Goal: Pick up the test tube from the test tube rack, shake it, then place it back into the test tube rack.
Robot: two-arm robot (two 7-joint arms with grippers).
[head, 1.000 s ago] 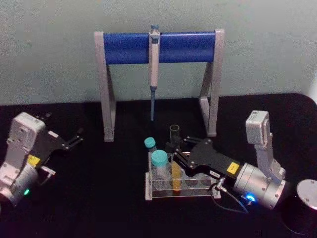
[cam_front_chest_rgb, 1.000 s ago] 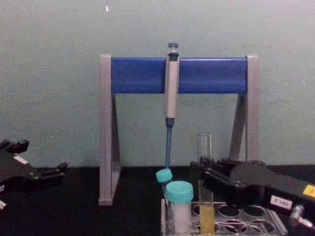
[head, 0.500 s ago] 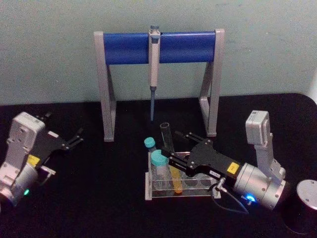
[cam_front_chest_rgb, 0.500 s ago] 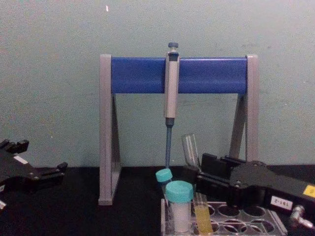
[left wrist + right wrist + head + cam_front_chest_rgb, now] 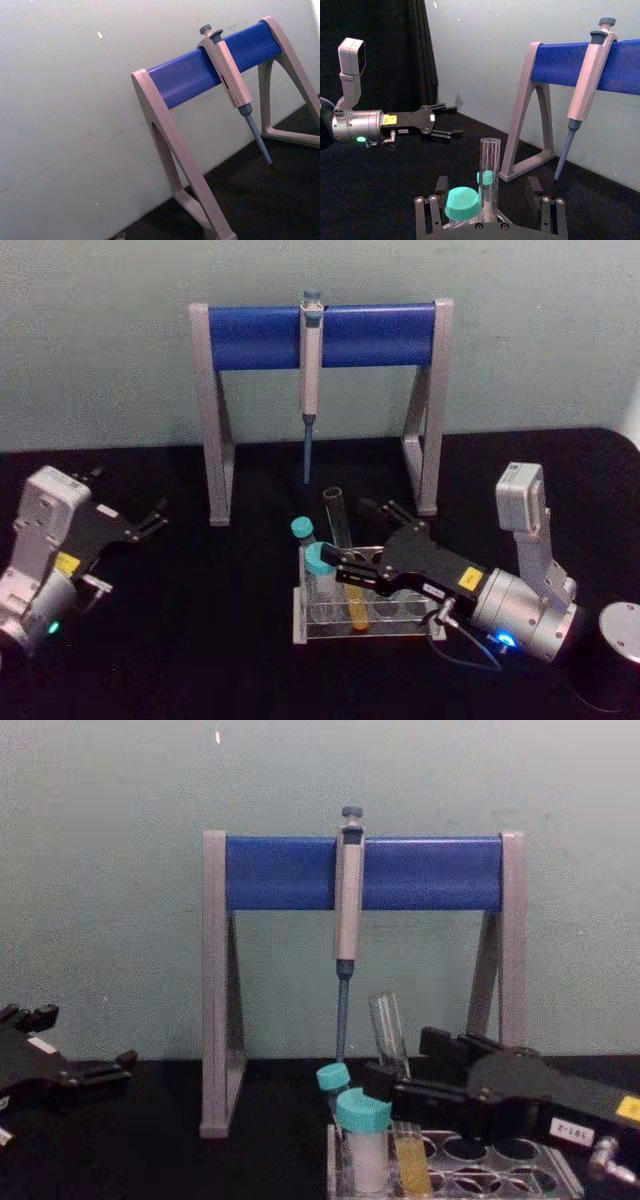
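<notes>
Glass tube: the test tube (image 5: 389, 1032) is thin, clear and open at the top. It can break if it is squeezed hard or bumped.
Where it is: it stands in a hole of the test tube rack (image 5: 400, 629), near the rack's left end, and its top leans a little to the left.
Yellow liquid (image 5: 411, 1171): it fills just the bottom part, so the tube is probably light. There is no cap, so hard shaking could make it splash out.
Slippery: smooth glass can slide in a weak pinch, so I think the hold should be firm but soft.
Right claw: the right gripper (image 5: 488, 186) is at the rack with its two fingers spread wide, one on each side of the tube. From its wrist camera neither finger seems to press on the glass.
Best place to hold: the bare clear part above the liquid and above the rack, where the fingers already are. Too close to the rim and the tube could tip.
Neighbours: a short white tube with a teal cap (image 5: 363, 1138) and a thin teal-capped tube (image 5: 333, 1080) stand just beside it on the left. The near finger could knock them.
Left claw: the left gripper (image 5: 449, 120) lies far off on the left of the table, fingers apart, holding nothing.
Behind: a pipette (image 5: 310, 360) hangs on the blue and grey stand (image 5: 370, 335), well apart from the rack.
</notes>
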